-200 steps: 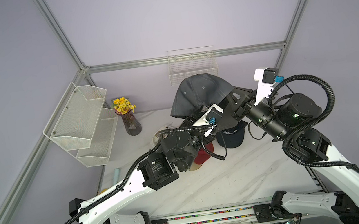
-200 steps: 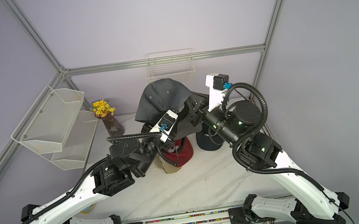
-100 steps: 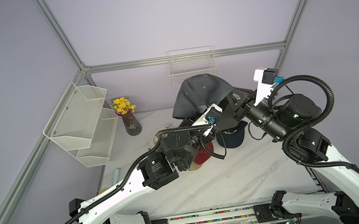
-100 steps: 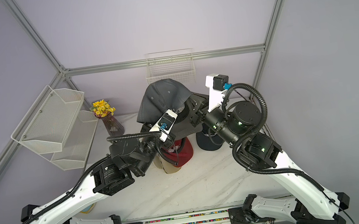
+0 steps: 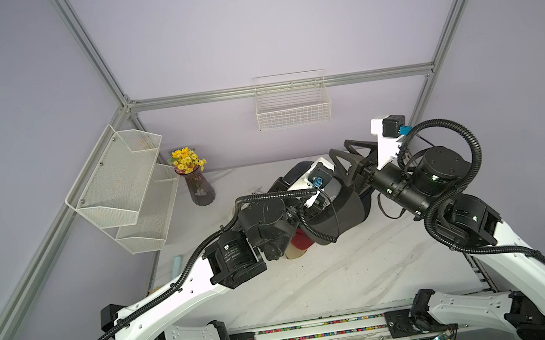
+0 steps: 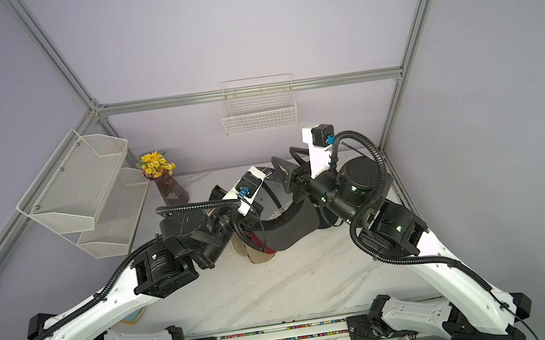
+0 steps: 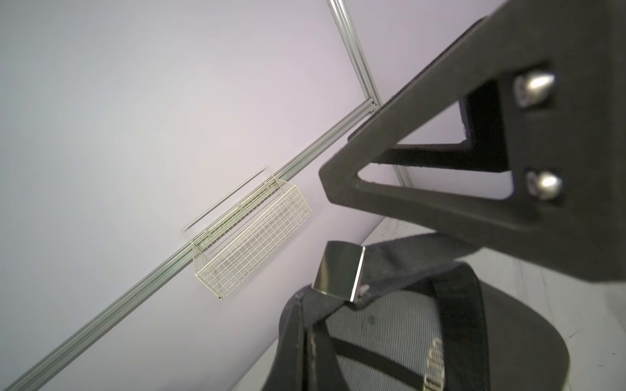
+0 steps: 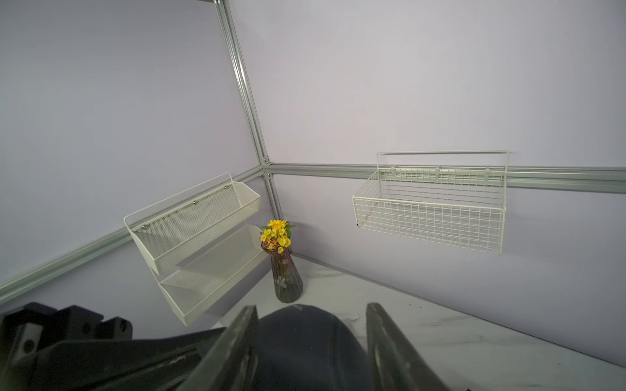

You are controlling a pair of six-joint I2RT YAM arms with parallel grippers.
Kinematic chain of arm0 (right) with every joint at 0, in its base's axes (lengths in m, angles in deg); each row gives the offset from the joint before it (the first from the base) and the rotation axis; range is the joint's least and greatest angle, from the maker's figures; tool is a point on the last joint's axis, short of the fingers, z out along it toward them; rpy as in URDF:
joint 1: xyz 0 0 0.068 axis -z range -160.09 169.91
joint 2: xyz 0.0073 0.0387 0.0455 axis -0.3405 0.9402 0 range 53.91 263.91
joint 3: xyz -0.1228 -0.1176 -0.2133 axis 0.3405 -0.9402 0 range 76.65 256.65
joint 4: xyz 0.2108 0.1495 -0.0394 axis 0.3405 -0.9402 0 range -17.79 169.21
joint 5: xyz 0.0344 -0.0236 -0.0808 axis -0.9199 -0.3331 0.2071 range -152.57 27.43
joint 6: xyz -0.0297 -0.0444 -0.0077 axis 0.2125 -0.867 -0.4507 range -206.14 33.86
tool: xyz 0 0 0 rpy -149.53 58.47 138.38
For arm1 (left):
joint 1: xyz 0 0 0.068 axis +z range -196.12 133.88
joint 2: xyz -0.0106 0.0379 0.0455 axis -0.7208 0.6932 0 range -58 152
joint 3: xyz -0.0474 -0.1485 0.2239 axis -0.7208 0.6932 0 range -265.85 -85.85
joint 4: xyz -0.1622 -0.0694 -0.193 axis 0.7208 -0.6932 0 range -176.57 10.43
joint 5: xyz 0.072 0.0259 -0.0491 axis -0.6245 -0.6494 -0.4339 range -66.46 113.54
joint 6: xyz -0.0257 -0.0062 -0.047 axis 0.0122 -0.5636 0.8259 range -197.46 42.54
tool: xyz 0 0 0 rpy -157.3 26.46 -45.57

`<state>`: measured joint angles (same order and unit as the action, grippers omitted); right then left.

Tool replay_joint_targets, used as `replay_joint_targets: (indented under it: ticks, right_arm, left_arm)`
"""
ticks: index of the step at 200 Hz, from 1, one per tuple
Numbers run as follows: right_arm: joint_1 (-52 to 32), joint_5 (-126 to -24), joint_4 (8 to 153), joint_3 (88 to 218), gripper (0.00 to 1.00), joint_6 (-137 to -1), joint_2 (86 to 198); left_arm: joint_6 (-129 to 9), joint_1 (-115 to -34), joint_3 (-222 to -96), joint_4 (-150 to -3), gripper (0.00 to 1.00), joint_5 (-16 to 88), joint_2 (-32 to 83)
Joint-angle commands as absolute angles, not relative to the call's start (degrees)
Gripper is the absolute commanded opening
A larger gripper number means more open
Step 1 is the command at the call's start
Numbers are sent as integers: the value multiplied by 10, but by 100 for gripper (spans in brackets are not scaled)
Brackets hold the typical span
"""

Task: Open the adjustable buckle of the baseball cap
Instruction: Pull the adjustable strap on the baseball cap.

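Note:
The dark grey baseball cap (image 5: 339,214) hangs low between both arms, brim toward the front in both top views. In the left wrist view its back strap carries a silver metal buckle (image 7: 340,270), whose shiny plate tilts up from the strap. The cap's rear edge (image 7: 298,338) runs down to where my shut left gripper sits, its fingertips showing at the bottom centre of that view. My right gripper (image 8: 311,342) is open above the cap's dark crown (image 8: 301,338), fingers (image 7: 440,176) spread and holding nothing.
A red cap (image 5: 300,242) and a tan cap lie under the left wrist. A navy cap (image 5: 367,197) sits behind the grey one. A flower vase (image 5: 199,189), mesh wall shelves (image 5: 122,183) and a wire basket (image 5: 293,111) line the back.
The cap has dropped from high near the back wall to low between the arms. My right gripper has opened and let it go. My left gripper has shut.

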<state>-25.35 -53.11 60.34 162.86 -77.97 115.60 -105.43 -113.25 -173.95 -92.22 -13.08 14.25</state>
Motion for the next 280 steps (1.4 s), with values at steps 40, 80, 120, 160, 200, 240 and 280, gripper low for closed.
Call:
replay_joint_targets:
  ticks: [40, 80, 120, 160, 200, 240, 280]
  right_arm:
    - [-253, -532, 565, 1615, 56, -798, 1146]
    - [-253, -509, 497, 1625, 58, -795, 1102]
    - [-253, -573, 459, 1619, 58, -770, 1095]
    - [-264, -587, 471, 1594, 56, -782, 1100]
    - [-291, -571, 483, 1581, 56, -804, 1105]
    - [-300, -546, 522, 1567, 56, -807, 1112]
    - [-301, -510, 573, 1576, 56, -819, 1130]
  left_arm:
    - [-1036, -1130, -1778, -910, 0, -120, 134]
    - [-1037, -1130, -1796, -923, 0, -127, 148]
    - [-1036, -1130, -1817, -939, 0, -138, 158]
    - [-1024, -1130, -1845, -967, 0, -146, 178]
    - [-1019, -1130, -1872, -987, 0, -153, 195]
    - [-1007, -1131, -1878, -1004, 0, -150, 201]
    - [-986, -1132, -1879, -1026, 0, -128, 195]
